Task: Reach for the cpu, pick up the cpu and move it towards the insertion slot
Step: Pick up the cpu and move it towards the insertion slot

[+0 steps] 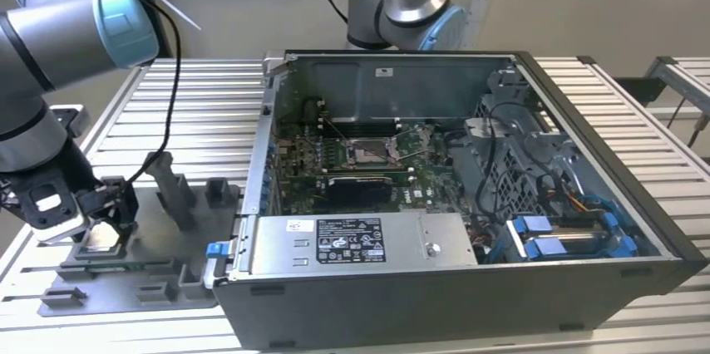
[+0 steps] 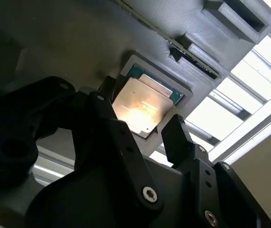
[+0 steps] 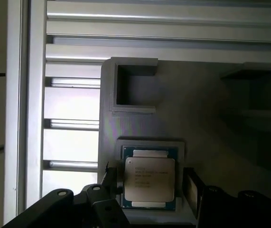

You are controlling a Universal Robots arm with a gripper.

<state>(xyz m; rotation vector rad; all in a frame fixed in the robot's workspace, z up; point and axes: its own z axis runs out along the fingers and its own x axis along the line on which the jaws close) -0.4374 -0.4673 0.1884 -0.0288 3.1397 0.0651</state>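
Exterior view: my gripper [image 1: 102, 219] hangs low over the grey fixture plate [image 1: 155, 283]. The plate lies on the slatted tabletop [image 1: 189, 96], at about 8 o'clock from the open computer case [image 1: 444, 308]. The cpu [image 1: 98, 240] shows here as no more than a pale patch in the plate, directly beneath the gripper. The insertion slot [image 1: 372, 151] is well apart from it, on the green board inside the case, between 2 and 3 o'clock from the gripper. It is a silver frame around a dark centre.

Both wrist views add what the exterior view cannot resolve. The cpu lies flat in a square recess of the fixture, silver lid up, with a thin green border around the lid.

Gripper is open and grasps nothing. One finger stands on each of two opposite sides of the recess, with the cpu between them.

First wrist view: fingers [image 3: 191, 187] are apart from the chip's edges, with a narrow gap on both sides.

Second wrist view: a bright glare on the lid, a finger [image 2: 178, 135] just beside the recess wall, and raised fixture blocks [image 2: 235, 19] beyond the recess.
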